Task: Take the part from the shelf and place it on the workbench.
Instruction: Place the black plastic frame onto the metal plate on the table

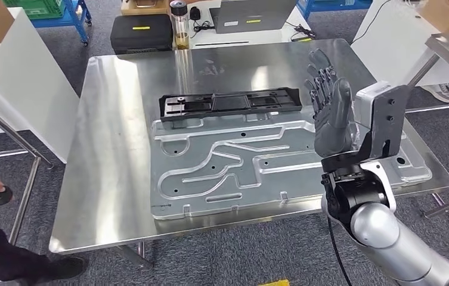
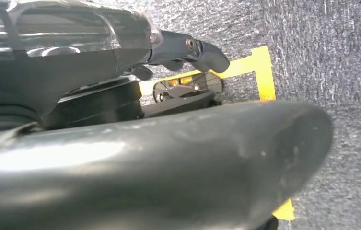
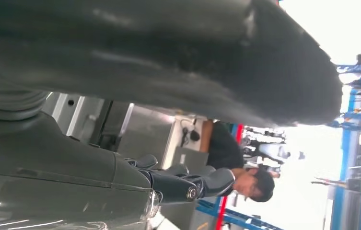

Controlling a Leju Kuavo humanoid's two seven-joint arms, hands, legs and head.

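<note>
The head camera is looking forward and down from high on the robot's body, taking in the whole shiny steel workbench (image 1: 114, 149) from some way off, with the raised grey many-fingered right hand (image 1: 329, 107) standing in front of it.

The right wrist camera is sitting close behind that same hand (image 3: 183, 184), turned on its side and facing out past the fingertips across the workbench (image 3: 145, 136) toward a seated person in a dark top (image 3: 226, 148); it is sharing the bench surface with the head view.

The left wrist camera is sitting just as close behind the dark grey left hand (image 2: 188, 50), facing down past its fingers at speckled grey carpet floor (image 2: 331, 57) crossed by yellow tape strips (image 2: 260, 72).
</note>
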